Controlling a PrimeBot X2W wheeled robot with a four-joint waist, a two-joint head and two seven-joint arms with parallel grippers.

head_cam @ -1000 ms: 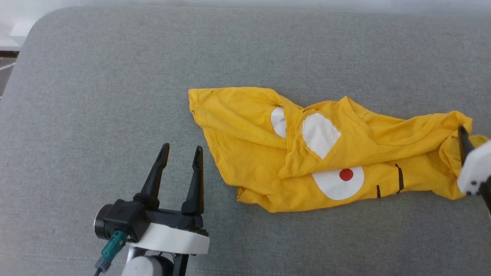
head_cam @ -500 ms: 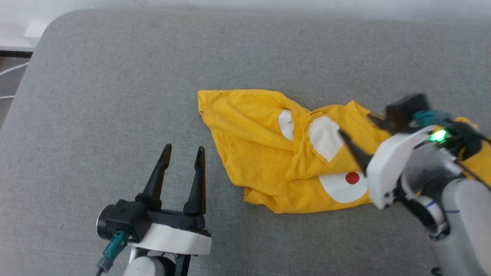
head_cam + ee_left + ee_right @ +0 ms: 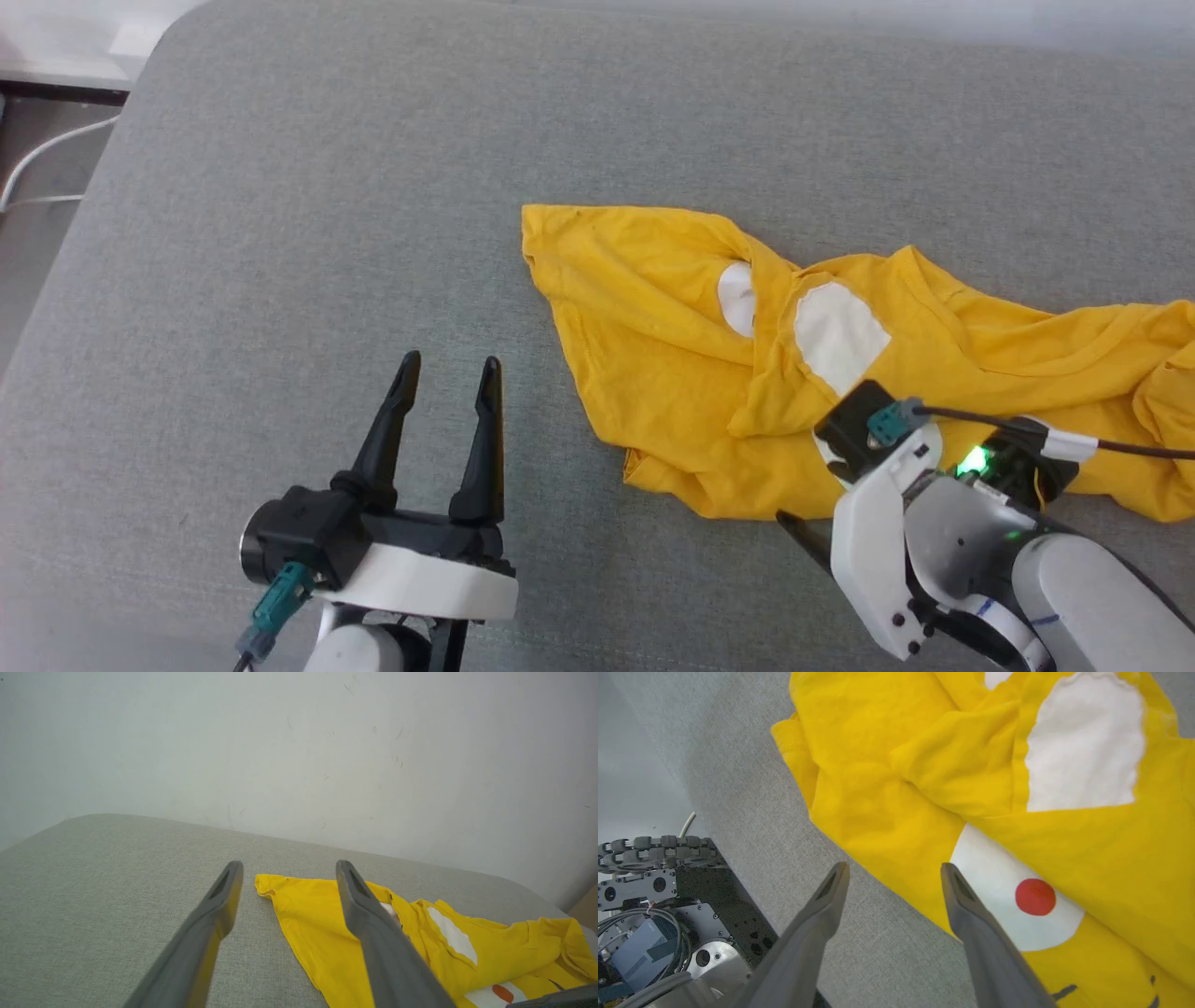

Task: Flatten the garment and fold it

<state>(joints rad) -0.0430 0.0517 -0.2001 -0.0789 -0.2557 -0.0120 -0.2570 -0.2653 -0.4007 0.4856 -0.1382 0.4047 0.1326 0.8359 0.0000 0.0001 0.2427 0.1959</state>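
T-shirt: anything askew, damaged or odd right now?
Yes. The yellow T-shirt lies crumpled, not flat: a flap folds over the printed front, hiding part of the white patch with the red dot. No damage visible.

A broad grey fabric-covered cushion (image 3: 280, 205) with a rounded far-left corner carries a bright yellow T-shirt (image 3: 644, 317). The shirt lies crumpled toward the right side, folded over itself, with white and red print showing.

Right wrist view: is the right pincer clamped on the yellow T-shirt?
No, the right pincer is open, its jaws apart over the edge of the T-shirt and the grey cushion, gripping nothing.
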